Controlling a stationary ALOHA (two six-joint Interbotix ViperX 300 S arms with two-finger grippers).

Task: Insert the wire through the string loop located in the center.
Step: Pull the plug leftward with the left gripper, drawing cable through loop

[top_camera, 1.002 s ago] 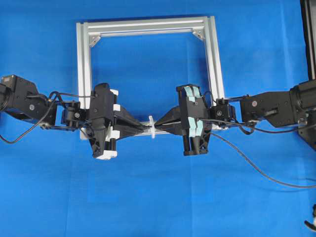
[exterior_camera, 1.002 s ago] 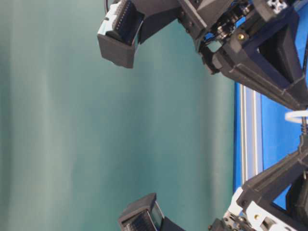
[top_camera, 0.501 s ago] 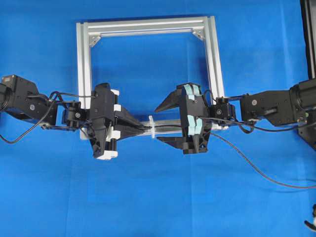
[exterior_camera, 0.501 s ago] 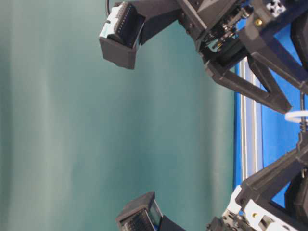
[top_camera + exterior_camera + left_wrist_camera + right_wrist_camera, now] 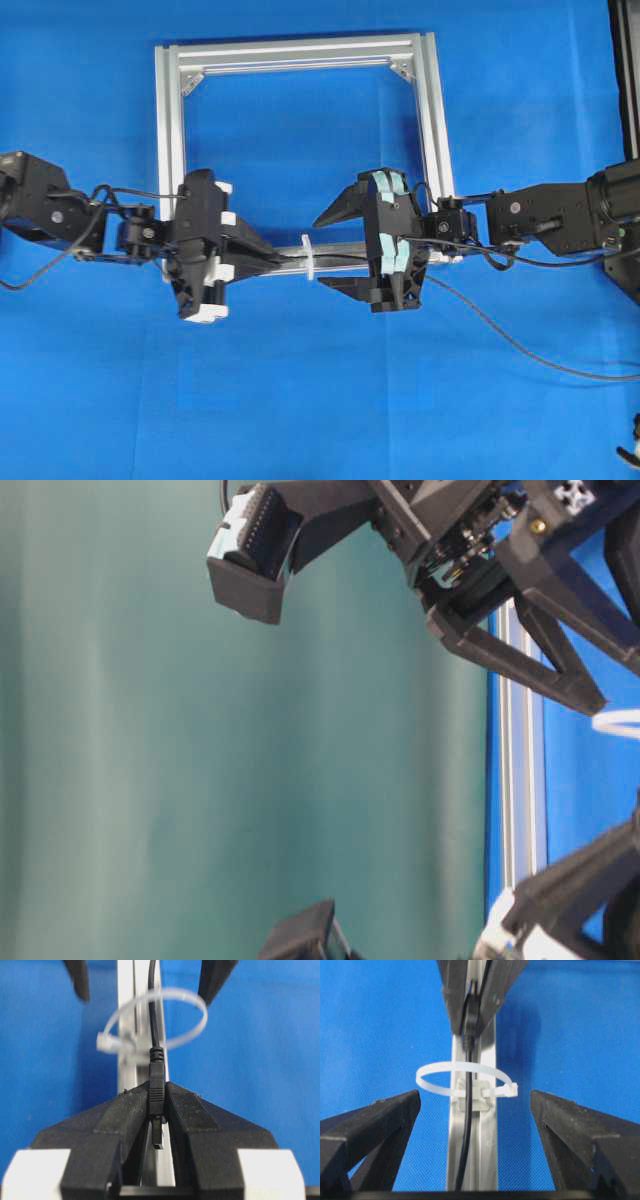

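R gripper (image 5: pixel 475 1147) fingers (image 5: pixel 367 1127) spread wide, one at each lower corner of the view, nothing between them but the loop, wire & silver frame bar (image 5: pixel 482 1160) on blue cloth (image 5: pixel 380 1020). White string loop (image 5: pixel 465 1085) sits upright on the bar, centre frame. Black wire (image 5: pixel 465 1125) runs along the bar & passes through the loop. Far side: L gripper (image 5: pixel 472 1015) closed on the wire's plug end, just beyond the loop
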